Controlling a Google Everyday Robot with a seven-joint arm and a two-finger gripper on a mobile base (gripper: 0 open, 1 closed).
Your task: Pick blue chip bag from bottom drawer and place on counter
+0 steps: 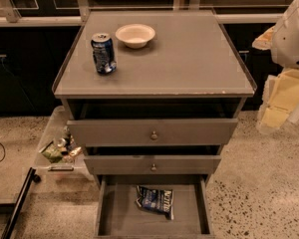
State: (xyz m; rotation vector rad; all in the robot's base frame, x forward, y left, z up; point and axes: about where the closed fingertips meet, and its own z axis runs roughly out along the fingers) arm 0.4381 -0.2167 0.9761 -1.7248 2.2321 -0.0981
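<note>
The blue chip bag (156, 199) lies crumpled on the floor of the open bottom drawer (119, 215), near its back and slightly right of centre. The counter (189, 59) is the flat grey-brown cabinet top above the three drawers. My gripper (281, 101) hangs at the right edge of the view, beside the cabinet's right side above the height of the counter's front edge. It is well away from the bag and holds nothing that I can see.
An upright blue soda can (103, 53) and a white bowl (135, 35) stand on the counter's back left. The two upper drawers (153, 133) with round knobs are partly pulled out above the bottom drawer. A clear bin (57, 148) of items sits on the floor at left.
</note>
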